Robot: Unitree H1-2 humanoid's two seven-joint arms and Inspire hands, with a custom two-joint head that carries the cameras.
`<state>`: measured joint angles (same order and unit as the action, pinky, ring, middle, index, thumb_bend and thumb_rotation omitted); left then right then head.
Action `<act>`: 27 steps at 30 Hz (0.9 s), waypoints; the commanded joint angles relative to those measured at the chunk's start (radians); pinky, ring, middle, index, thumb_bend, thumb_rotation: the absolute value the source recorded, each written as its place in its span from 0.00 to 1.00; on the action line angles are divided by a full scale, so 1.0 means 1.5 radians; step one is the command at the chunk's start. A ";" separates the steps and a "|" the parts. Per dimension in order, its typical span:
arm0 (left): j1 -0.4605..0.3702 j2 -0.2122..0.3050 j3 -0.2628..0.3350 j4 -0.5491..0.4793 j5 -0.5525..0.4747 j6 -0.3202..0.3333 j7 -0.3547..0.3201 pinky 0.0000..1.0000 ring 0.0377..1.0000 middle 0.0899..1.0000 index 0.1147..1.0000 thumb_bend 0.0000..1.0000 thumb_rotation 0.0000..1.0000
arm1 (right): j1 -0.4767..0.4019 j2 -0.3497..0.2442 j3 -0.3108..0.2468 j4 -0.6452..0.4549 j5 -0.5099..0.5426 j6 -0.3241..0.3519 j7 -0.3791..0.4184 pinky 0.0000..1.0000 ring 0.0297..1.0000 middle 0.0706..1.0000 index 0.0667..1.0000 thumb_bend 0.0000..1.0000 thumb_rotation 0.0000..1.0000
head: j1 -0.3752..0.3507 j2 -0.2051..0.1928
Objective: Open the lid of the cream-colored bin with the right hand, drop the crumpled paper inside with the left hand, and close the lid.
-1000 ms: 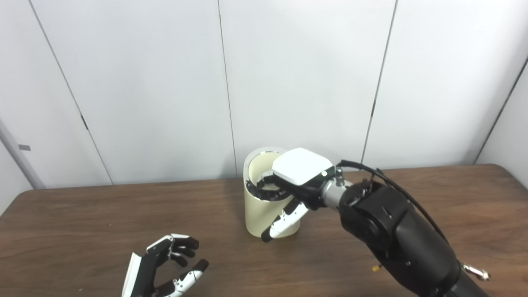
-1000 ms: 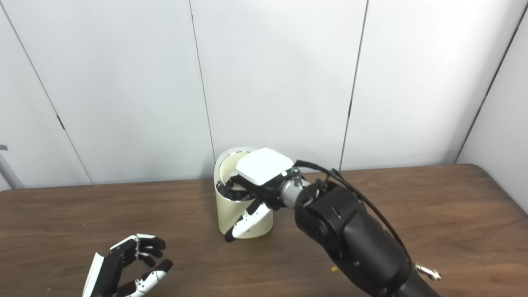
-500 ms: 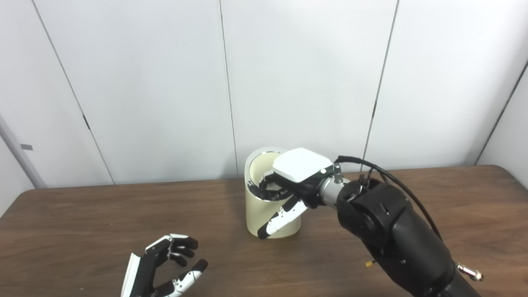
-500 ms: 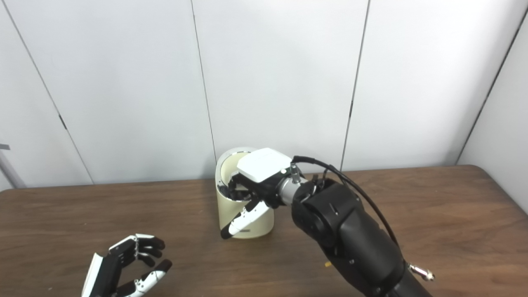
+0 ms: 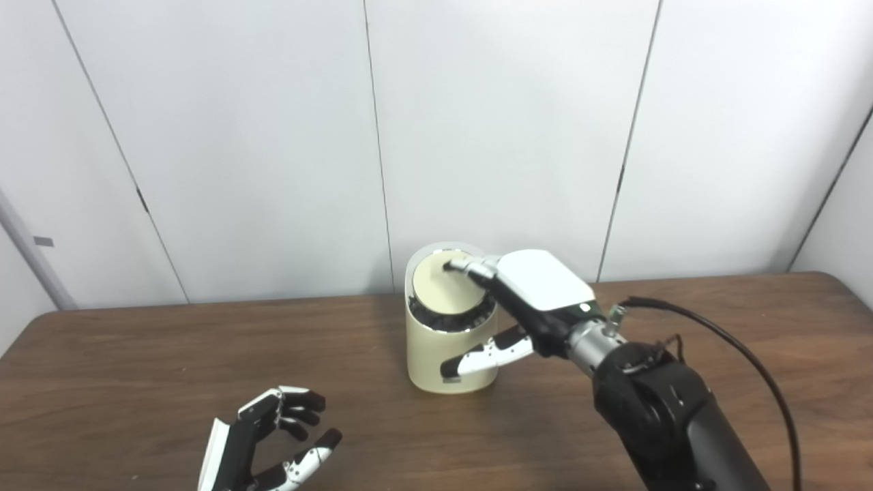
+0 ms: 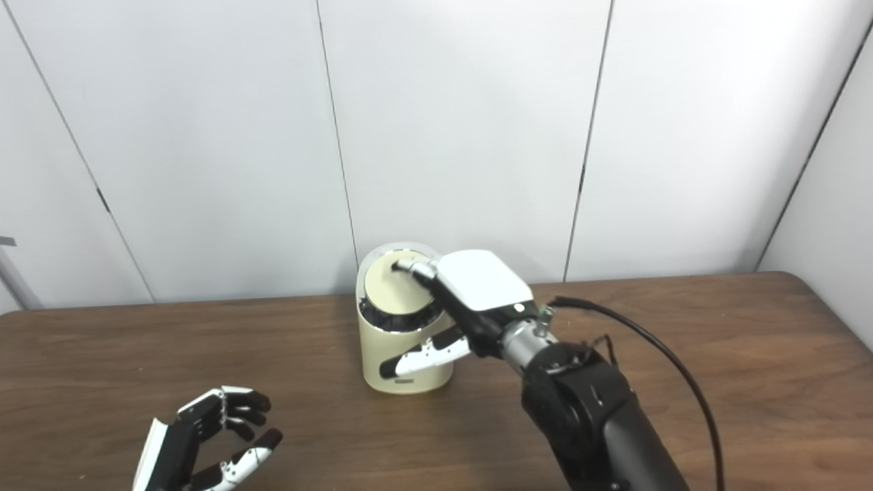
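**Right hand on bin lid**

The cream-colored bin stands at the tabletop's far centre. The right hand rests extended fingertips on the lid (thumb apart, grasping nothing). The left hand waits near left, fingers loosely spread, empty.

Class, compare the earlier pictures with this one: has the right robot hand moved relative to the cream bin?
Yes. The right robot hand has drawn back rightward from over the cream bin; only its fingertips now rest on the lid.
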<state>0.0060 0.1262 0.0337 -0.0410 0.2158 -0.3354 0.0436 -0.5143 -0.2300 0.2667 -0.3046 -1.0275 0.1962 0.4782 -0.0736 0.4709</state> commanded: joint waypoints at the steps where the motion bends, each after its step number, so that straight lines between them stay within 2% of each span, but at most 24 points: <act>1: -0.010 0.009 0.003 0.004 0.000 -0.031 0.008 0.44 0.53 0.55 0.52 0.71 0.20 | -0.010 0.005 -0.014 -0.029 0.008 -0.014 -0.048 0.83 0.91 0.91 0.92 0.89 0.71 | 0.000 0.001; 10: -0.010 0.008 0.004 0.005 -0.003 -0.025 0.008 0.45 0.54 0.55 0.52 0.73 0.19 | 0.020 0.000 -0.022 -0.041 0.011 -0.014 -0.080 0.83 0.90 0.90 0.91 0.89 0.69 | -0.001 -0.002; 16: -0.008 0.004 0.002 -0.002 -0.005 -0.022 0.007 0.45 0.54 0.56 0.52 0.72 0.19 | 0.077 0.010 -0.064 -0.059 0.075 -0.019 -0.138 0.83 0.90 0.90 0.91 0.87 0.67 | 0.006 -0.002; 20: -0.009 0.008 0.003 0.001 -0.006 -0.029 0.007 0.45 0.54 0.56 0.52 0.72 0.18 | 0.176 0.027 -0.122 -0.030 0.202 -0.102 -0.253 0.86 0.92 0.93 0.92 0.85 0.69 | 0.008 -0.002; 24: -0.007 0.012 0.006 0.003 -0.009 -0.029 0.007 0.46 0.54 0.56 0.53 0.73 0.17 | 0.251 0.029 -0.153 0.032 0.273 -0.199 -0.346 0.86 0.93 0.93 0.94 0.84 0.71 | 0.008 -0.002; 27: -0.004 0.015 0.009 0.001 -0.015 -0.028 0.005 0.46 0.55 0.57 0.53 0.74 0.17 | 0.290 0.032 -0.168 0.072 0.308 -0.253 -0.394 0.85 0.92 0.93 0.94 0.83 0.71 | 0.009 0.000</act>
<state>0.0043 0.1337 0.0394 -0.0366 0.1957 -0.3382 0.0432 -0.0534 -0.1881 0.0238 -0.1799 -0.5969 -0.1015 -0.0603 -0.0598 0.4694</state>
